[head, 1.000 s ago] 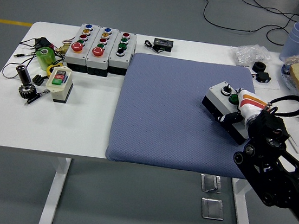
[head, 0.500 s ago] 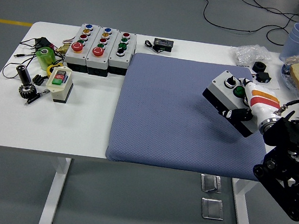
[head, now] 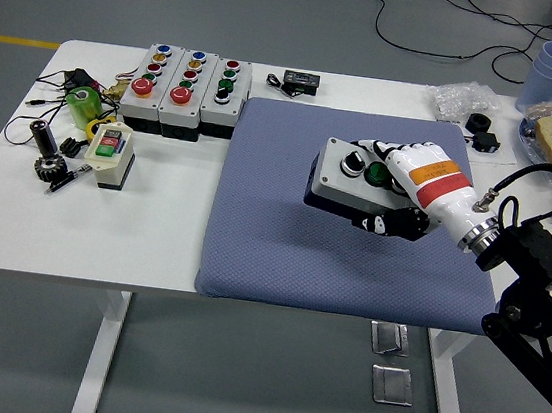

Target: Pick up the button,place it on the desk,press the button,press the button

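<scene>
1 right hand [head: 399, 186] grips the button box [head: 348, 175], buttons up, lengthwise left-right, above the blue mat [head: 265, 215].

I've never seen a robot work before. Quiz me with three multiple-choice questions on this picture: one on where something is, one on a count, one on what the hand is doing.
1. Where is the grey button box that the robot handles?
A. over the blue mat
B. on the floor
C. beside the paper cups

2. How many button boxes stand in the row at the far left of the table?
A. one
B. three
C. five

3. What is the right hand doing?
A. lying flat and empty
B. gripping the box
C. pointing at the bread

Answers:
1 A, the box shows against the blue mat, near its middle.
2 B, three boxes stand side by side.
3 B, its fingers wrap over the top and under the box.
</scene>
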